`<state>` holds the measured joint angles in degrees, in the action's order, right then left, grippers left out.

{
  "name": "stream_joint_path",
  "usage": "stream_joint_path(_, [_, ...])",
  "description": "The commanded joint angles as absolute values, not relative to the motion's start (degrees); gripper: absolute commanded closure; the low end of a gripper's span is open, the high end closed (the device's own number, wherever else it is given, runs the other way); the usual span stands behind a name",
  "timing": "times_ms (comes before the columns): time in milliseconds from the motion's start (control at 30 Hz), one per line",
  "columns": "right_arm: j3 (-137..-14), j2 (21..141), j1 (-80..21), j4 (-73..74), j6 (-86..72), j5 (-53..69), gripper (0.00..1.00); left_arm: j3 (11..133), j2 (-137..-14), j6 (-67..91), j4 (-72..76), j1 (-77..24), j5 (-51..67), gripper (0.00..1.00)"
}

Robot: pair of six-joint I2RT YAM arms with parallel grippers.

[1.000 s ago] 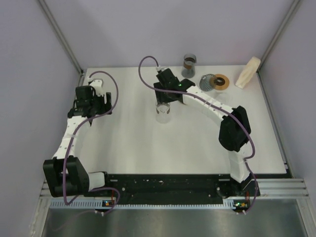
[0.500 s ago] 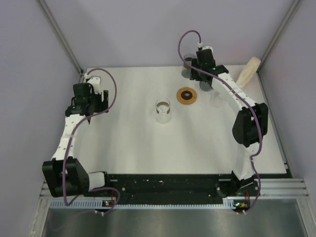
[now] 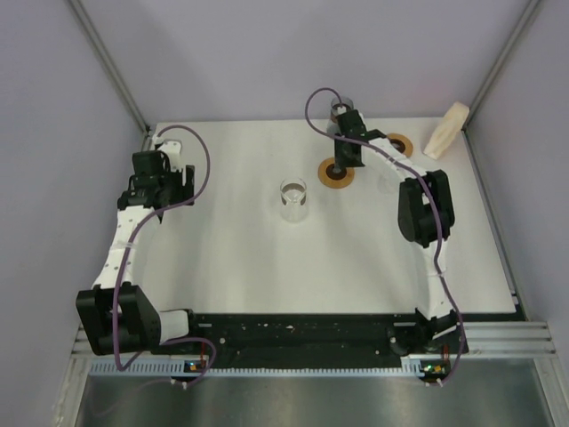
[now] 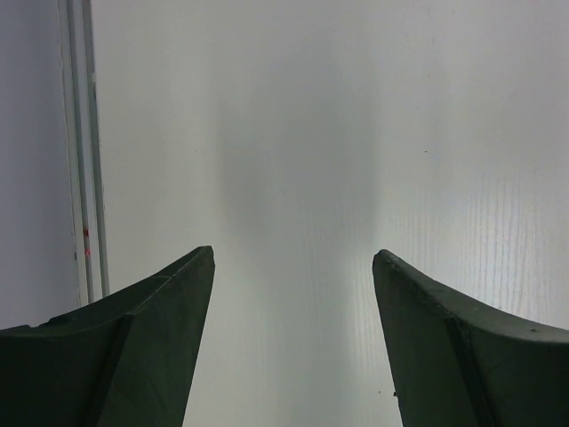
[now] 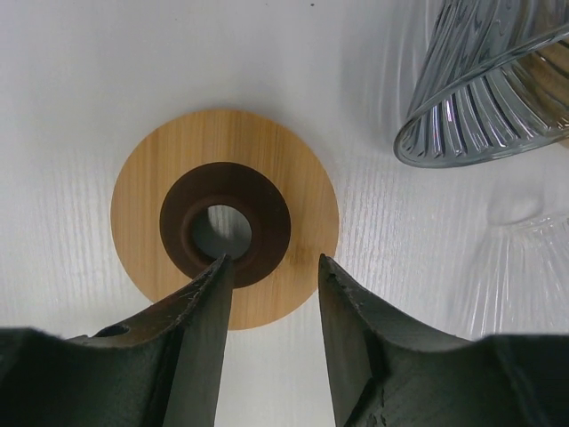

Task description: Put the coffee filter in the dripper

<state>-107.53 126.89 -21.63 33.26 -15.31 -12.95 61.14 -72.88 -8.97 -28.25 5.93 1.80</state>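
Observation:
The beige coffee filter [image 3: 447, 129] leans at the table's back right corner. A ribbed glass dripper cone [image 5: 480, 89] lies tilted just right of a wooden ring with a brown centre [image 5: 225, 218], which also shows in the top view [image 3: 336, 173]. My right gripper [image 5: 271, 260] is open and empty, low over the near edge of that ring, seen from above [image 3: 343, 163]. My left gripper [image 4: 293, 258] is open and empty over bare table at the far left [image 3: 163, 182].
A clear glass beaker [image 3: 293, 200] stands mid-table. A second wooden ring [image 3: 398, 142] lies at the back right, and a dark-banded glass cup [image 3: 340, 108] stands behind the right gripper. A faint clear ribbed piece [image 5: 516, 267] lies right of the ring.
My right arm has swung right from near the beaker, ending over the wooden ring. The ring, beaker and left arm have not moved.

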Motion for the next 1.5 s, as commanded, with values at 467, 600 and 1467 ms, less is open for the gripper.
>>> stream_joint_path(467, [-121.64,138.78,-21.53,37.97,-12.83,-13.36,0.70,61.79,-71.54,-9.49,-26.81,6.24,0.79,0.23])
stream_joint_path(600, [-121.03,137.82,-21.53,38.58,-12.22,-12.48,1.00,62.14,-71.80,-9.40,-27.16,6.24,1.58,0.23])
stream_joint_path(1467, [-102.58,101.10,-26.27,21.45,-1.50,-15.20,1.00,81.81,-73.48,-3.62,-38.06,3.88,30.47,0.20])
